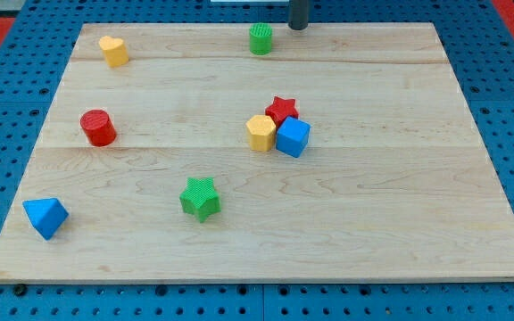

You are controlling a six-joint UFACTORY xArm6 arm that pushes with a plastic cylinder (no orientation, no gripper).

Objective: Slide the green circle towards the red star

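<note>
The green circle (pixel 261 39) stands near the board's top edge, a little right of centre. The red star (pixel 282 110) lies below it near the board's middle, touching a yellow hexagon (pixel 261 133) and a blue cube (pixel 293 137). My tip (pixel 299 27) is at the view's top edge, just to the right of the green circle and slightly above it, with a small gap between them.
A yellow heart-shaped block (pixel 113 51) lies at the top left. A red cylinder (pixel 98 127) is at the left. A blue triangle (pixel 45 217) sits at the bottom left. A green star (pixel 201 198) is below centre. The wooden board (pixel 418 205) rests on blue pegboard.
</note>
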